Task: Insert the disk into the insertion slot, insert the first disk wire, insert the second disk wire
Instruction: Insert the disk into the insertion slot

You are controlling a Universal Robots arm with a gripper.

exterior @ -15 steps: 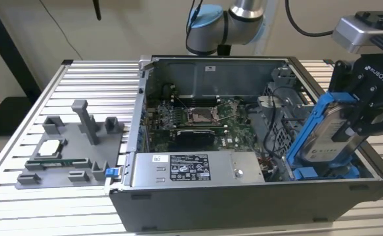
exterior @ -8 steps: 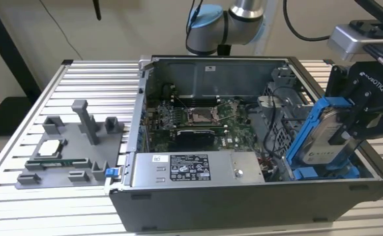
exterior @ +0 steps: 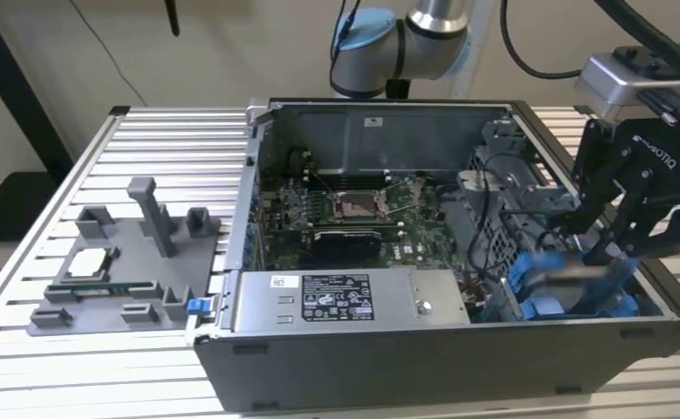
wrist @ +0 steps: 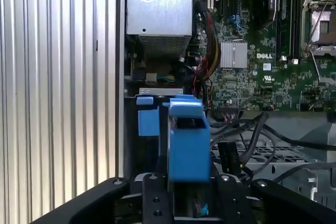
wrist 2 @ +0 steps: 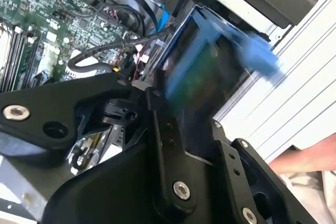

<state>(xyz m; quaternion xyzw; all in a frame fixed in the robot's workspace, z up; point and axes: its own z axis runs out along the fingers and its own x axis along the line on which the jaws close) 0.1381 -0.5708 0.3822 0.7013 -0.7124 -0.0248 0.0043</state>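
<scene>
Gripper letting go of disk between jaws, low inside computer case, at case's near corner on exterior view's right; slot with blue rails lying just under disk in same case corner

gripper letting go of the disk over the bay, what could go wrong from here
1. The disk, being let go by the gripper, looks angled to the insertion slot in the second wrist view. Its blue carrier could catch on the slot's blue rails instead of sliding in.
2. Black cables lie close beside the slot. They might get snagged or pinched under the disk.
</scene>
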